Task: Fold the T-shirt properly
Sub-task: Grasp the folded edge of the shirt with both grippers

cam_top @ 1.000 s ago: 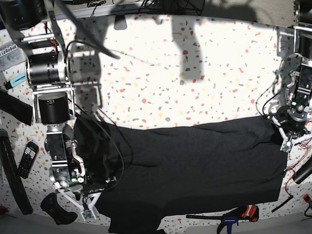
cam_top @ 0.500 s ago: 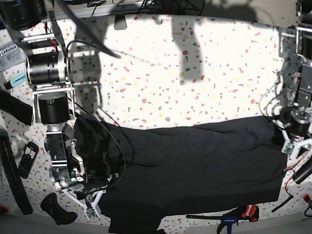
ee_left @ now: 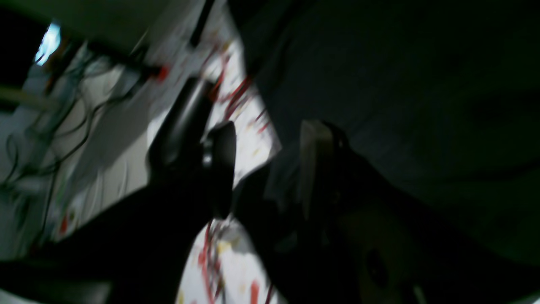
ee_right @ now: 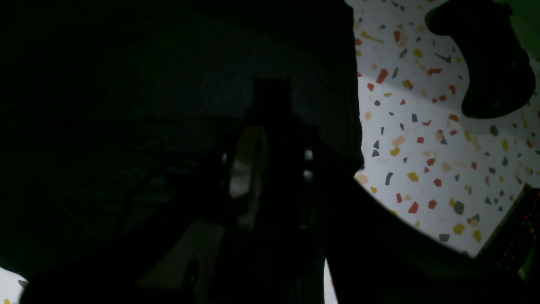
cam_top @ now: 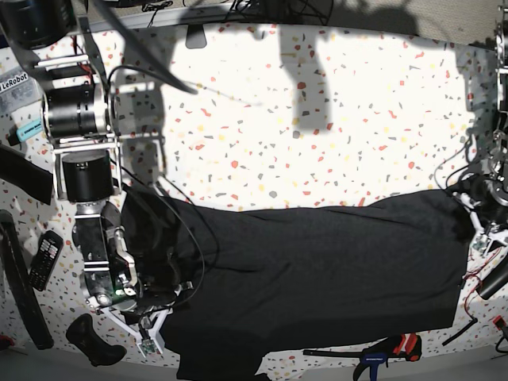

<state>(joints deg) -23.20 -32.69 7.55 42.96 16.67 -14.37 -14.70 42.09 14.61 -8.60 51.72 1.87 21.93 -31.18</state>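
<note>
Left claw (ee_left: 265, 169) apparently gapes at the T-shirt (cam_top: 317, 270) edge.

Dim wrist views, the left one motion-blurred; bright base view, hard shadows.

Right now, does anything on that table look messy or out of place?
Yes. The T-shirt isn't flat: its end by the right gripper is bunched into rumpled folds, and its near edge hangs past the table front.
</note>
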